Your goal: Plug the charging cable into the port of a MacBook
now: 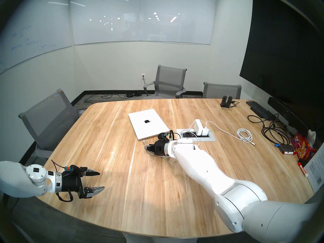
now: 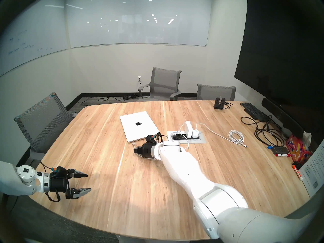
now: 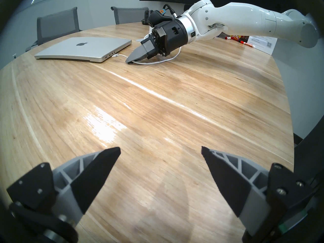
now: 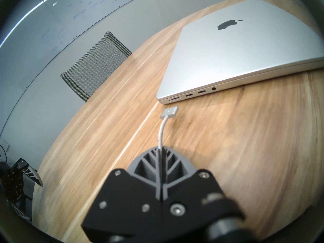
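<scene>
Head view: my right gripper [image 1: 147,148] pinches the charging cable [image 1: 144,142], MacBook [image 1: 148,123] just ahead of it on the table [image 1: 122,167]; my left gripper [image 1: 98,180] gapes wide, empty, well apart. Left wrist: fingers [image 3: 98,176] spread over bare wood. Right wrist: jaws clamped on the cord, connector just short of the port [image 4: 175,98], not touching.

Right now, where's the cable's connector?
In the right wrist view, the connector sits just short of the MacBook's corner port, ahead of the right pincer shut on the cable.
</scene>
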`<state>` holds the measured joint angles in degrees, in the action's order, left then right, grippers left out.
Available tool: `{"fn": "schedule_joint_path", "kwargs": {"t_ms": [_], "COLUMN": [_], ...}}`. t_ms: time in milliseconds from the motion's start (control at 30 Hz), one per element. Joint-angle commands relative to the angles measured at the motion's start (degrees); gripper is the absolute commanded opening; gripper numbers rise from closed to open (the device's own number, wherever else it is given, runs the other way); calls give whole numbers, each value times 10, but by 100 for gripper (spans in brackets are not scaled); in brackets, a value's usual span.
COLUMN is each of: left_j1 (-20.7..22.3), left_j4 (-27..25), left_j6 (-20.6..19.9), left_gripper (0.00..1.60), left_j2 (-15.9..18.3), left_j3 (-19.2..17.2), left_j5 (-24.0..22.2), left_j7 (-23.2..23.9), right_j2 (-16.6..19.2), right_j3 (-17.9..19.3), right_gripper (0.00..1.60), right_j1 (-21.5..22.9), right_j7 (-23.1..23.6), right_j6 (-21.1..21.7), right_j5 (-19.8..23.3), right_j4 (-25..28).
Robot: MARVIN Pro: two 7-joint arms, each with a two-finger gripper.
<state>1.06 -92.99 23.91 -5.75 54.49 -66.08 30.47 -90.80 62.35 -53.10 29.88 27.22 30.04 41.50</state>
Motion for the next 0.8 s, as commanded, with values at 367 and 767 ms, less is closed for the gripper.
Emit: {"fn": "schedule_joint_path", "kwargs": {"t_ms": [367,767], "left_j1": [3,3], "left_j4": [0,0], "left_j6": [1,1], "left_gripper": [160,160], "left_j2": [-1,-1], "left_j3": [-4,-4], "left_j5": [0,0], "left_j7": [0,0], "right_j2": [-22,-21], "right_j3": [-1,2], "right_gripper": [0,0], "right_j1": [33,31], "right_j7": [4,-2], "right_j6": [10,11], "right_j5": [5,9], "right_j4": [-67,-69]}}
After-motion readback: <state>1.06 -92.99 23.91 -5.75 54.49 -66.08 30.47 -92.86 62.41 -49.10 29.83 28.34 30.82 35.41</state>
